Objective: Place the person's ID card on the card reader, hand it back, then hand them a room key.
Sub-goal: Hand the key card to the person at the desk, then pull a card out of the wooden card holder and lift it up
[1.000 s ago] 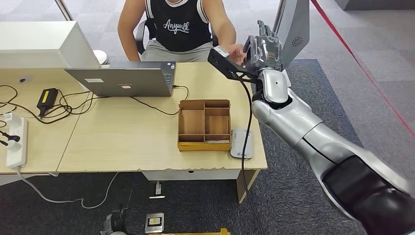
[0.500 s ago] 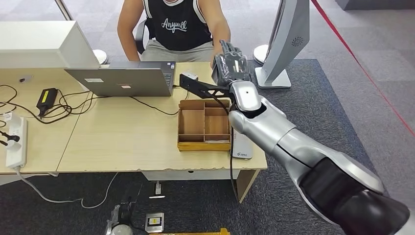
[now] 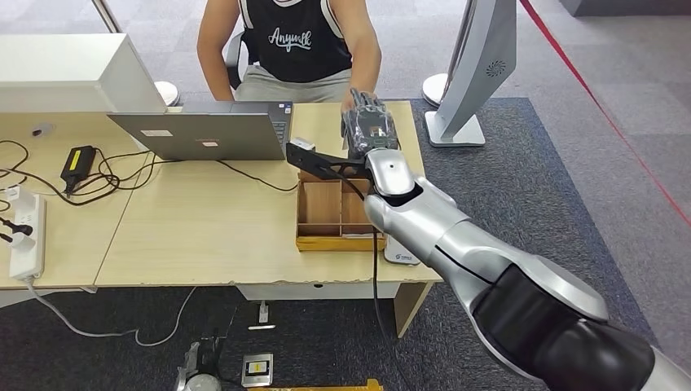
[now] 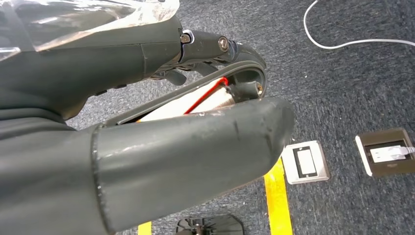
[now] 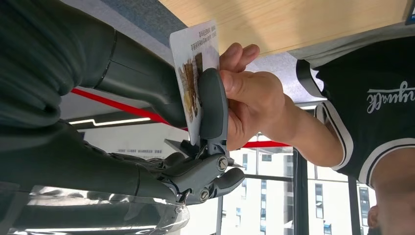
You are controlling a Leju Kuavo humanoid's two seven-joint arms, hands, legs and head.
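My right hand point(image 3: 371, 126) is raised over the back of the desk, just beyond the cardboard box point(image 3: 326, 208), in front of the seated person point(image 3: 293, 41). In the right wrist view its thumb point(image 5: 211, 105) and a finger pinch a white printed card point(image 5: 188, 63). The person's hand point(image 5: 249, 103) also has its fingers on that card, at the opposite edge. The grey card reader point(image 3: 399, 252) lies at the desk's front right corner, partly hidden under my forearm. My left hand point(image 4: 147, 147) hangs over the floor, holding nothing.
A grey laptop point(image 3: 204, 134) stands at the back of the wooden desk point(image 3: 204, 236), with cables and a power strip point(image 3: 24, 236) to the left. The box has several compartments. A silver stand point(image 3: 481, 57) rises on the carpet to the right.
My right arm has swung left from beyond the desk's right edge to above the box's far side. The person's hand stays at my hand.
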